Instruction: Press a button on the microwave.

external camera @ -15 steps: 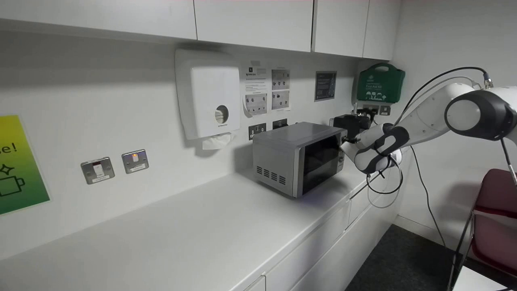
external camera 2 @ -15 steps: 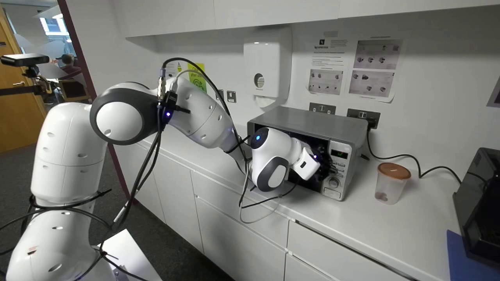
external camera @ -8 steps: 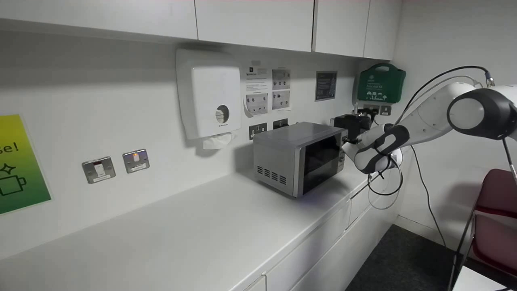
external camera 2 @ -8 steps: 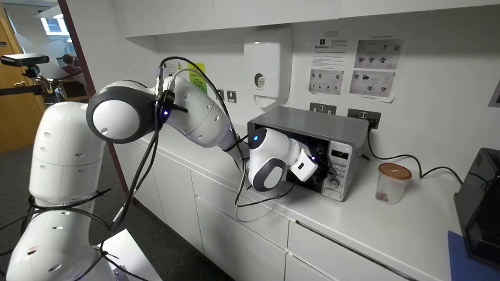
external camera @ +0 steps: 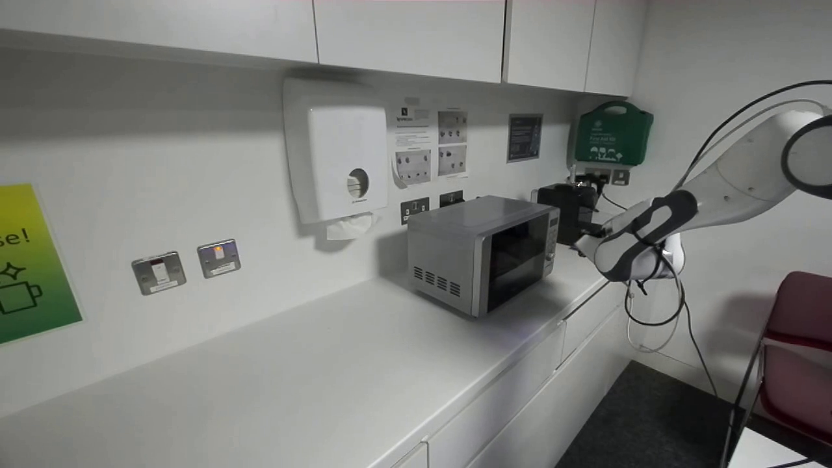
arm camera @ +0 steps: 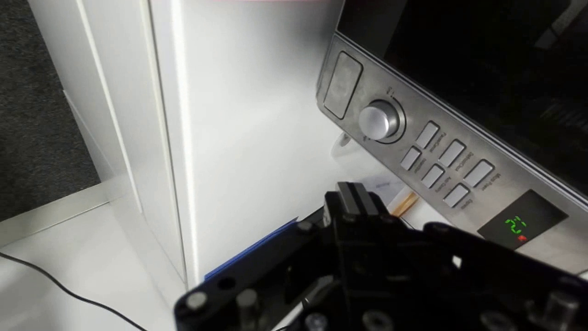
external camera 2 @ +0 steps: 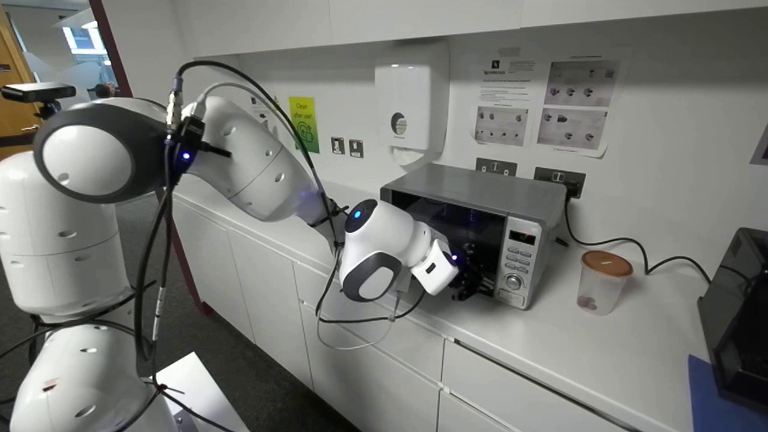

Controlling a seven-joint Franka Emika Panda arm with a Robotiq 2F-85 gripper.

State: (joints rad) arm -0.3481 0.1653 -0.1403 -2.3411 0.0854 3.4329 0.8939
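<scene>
Near the counter edge [arm camera: 184, 119], closed jaws hang clear of the microwave [external camera: 478, 253].

Arm [external camera 2: 237, 150] bent, forearm [external camera 2: 264, 177] sloping down; tool [arm camera: 357, 197] closed.

We look down along the counter [external camera: 273, 377] in an exterior view, toward the far first aid kit [external camera: 611, 136]. In an exterior view, we face the back wall [external camera 2: 678, 120] past the arm [external camera 2: 258, 168], large in the foreground. Both exterior views share the microwave [external camera 2: 480, 186]. Close up, our wrist view looks over the gripper [arm camera: 357, 198] at the control panel [arm camera: 441, 158], aslant.
</scene>
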